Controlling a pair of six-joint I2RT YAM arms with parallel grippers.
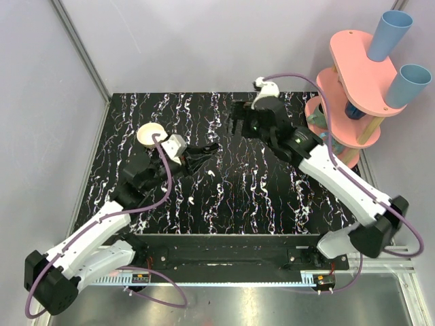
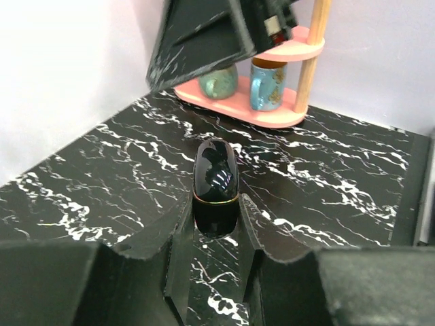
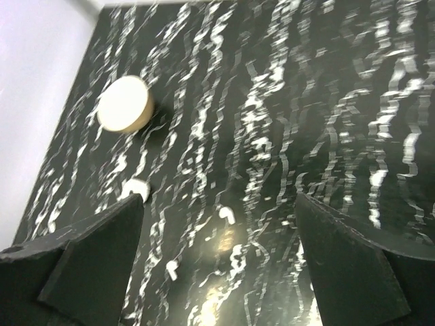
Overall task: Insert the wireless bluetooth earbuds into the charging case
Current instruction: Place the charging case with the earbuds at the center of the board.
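Observation:
A cream round container stands at the far left of the black marbled table and shows again in the right wrist view (image 3: 124, 103). Two tiny white earbuds (image 3: 226, 214) (image 3: 172, 269) lie on the table below my right gripper (image 3: 219, 200), which hangs open and wide above them (image 1: 238, 127). In the top view they are hard to tell from the white veins. My left gripper (image 2: 216, 204) (image 1: 207, 151) points right, its fingertips closed on the near end of the black glossy oval charging case with a thin gold ring.
A pink tiered rack (image 1: 353, 75) stands at the far right with two blue cups (image 1: 391, 34) on top and mugs (image 2: 268, 85) on its lower shelf. A small white round thing (image 3: 134, 188) peeks from behind my right gripper's left finger. Walls close off the left and back.

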